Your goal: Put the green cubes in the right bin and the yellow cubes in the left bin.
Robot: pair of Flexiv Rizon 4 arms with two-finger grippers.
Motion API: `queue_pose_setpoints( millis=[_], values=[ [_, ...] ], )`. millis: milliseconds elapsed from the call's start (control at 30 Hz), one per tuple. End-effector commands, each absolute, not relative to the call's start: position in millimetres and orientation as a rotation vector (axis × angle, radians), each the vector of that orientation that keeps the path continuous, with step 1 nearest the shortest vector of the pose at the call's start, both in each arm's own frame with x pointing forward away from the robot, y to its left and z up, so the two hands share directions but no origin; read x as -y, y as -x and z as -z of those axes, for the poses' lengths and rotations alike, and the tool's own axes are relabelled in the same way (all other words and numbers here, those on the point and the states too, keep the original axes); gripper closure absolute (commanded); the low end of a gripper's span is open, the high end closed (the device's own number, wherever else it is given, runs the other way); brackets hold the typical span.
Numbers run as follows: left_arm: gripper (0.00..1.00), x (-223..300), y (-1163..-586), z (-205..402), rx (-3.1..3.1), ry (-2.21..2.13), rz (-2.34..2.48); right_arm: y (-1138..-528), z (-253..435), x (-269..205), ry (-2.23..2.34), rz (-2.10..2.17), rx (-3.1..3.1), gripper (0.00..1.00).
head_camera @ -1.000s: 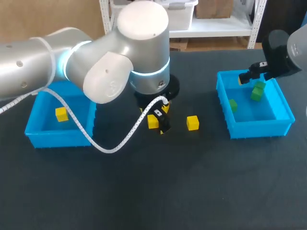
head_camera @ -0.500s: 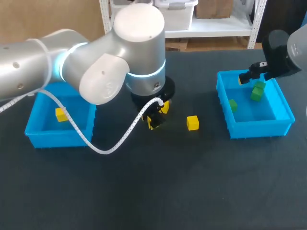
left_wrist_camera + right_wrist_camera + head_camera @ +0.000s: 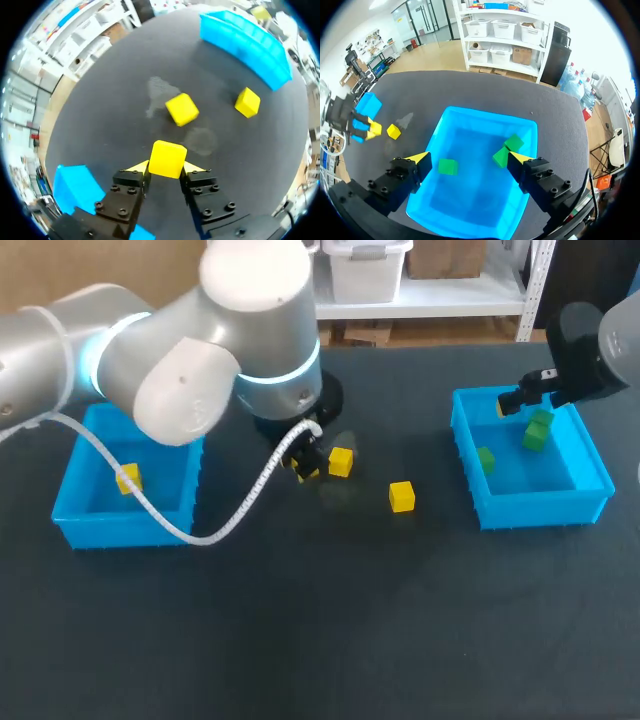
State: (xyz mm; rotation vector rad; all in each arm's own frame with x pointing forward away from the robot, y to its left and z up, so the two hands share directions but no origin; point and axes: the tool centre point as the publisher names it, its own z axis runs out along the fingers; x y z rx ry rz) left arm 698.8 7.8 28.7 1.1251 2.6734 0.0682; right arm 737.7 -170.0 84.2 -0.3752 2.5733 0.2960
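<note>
Yellow cube (image 3: 167,159) is sitting pinched in your left gripper (image 3: 167,169) over the tabletop's middle. The left bin (image 3: 120,530) is lying toward the left edge, so you'll be carrying it that way. Your right gripper (image 3: 469,159) is hovering wide over the right bin (image 3: 490,112).

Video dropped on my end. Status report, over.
Left tool shut on a yellow cube. Right tool open over right bin. Two loose yellow cubes on table ahead of left tool.

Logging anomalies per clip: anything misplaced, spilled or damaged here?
Nothing stands out. Only green cubes lie in the right bin, a yellow cube in the left bin; the left gripper grips a second yellow cube.
</note>
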Motion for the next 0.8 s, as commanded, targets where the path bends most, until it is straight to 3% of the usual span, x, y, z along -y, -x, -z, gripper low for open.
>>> queue_pose_setpoints(
  millis=[33,433,800],
  values=[
    [1.00,-38.4,-705.1,-54.7,-2.659,-1.018,-0.020,-736.2,-84.1,169.8,0.372,-0.292,-2.570,0.00],
    [1.00,-140.2,-754.5,-104.9,-2.668,-0.522,-0.055,-736.2,-84.1,169.8,0.372,-0.292,-2.570,0.00],
    [1.00,-208.1,-731.4,-84.2,-2.753,-0.338,-0.134,-736.2,-84.1,169.8,0.372,-0.292,-2.570,0.00]
  ],
)
